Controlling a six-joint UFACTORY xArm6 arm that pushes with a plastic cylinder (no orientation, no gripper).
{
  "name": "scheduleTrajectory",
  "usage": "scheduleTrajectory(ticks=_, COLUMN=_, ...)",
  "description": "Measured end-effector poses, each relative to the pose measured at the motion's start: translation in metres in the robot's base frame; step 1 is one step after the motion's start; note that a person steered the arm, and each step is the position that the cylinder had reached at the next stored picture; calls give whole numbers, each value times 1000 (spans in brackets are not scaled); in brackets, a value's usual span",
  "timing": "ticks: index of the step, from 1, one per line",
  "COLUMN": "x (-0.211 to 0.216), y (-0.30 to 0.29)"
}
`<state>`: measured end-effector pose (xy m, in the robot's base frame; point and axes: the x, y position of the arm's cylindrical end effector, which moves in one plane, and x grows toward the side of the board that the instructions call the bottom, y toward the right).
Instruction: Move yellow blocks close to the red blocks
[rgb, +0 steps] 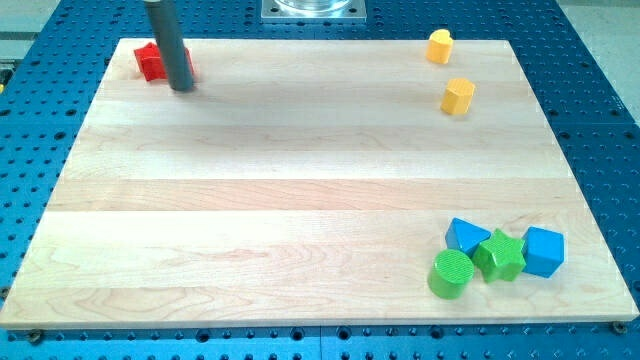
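Red blocks (150, 62) sit at the board's top left corner; the rod partly hides them, so their shapes and number are unclear. My tip (183, 88) rests on the board just right of and slightly below them, touching or nearly touching. A yellow block (439, 46) with a rounded, heart-like shape lies at the top right near the board's edge. A yellow hexagonal block (458, 96) lies just below it. Both yellow blocks are far to the right of my tip.
At the bottom right are a blue triangular block (463, 236), a green star (499, 255), a blue block (544, 250) and a green cylinder (451, 274), clustered together. A metal mount (314, 10) sits beyond the wooden board's (300, 200) top edge.
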<state>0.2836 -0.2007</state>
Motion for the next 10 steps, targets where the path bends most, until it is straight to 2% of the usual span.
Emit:
scheduleTrajectory(ticks=1, x=23, y=-8)
scheduleTrajectory(ticks=2, x=18, y=-36)
scheduleTrajectory(ticks=3, x=-2, y=-44)
scheduleTrajectory(ticks=4, x=-5, y=-44)
scheduleTrajectory(ticks=5, x=48, y=-14)
scheduleTrajectory(ticks=6, x=49, y=72)
scheduleTrajectory(ticks=8, x=49, y=285)
scheduleTrajectory(ticks=9, x=29, y=353)
scheduleTrajectory(ticks=10, x=12, y=387)
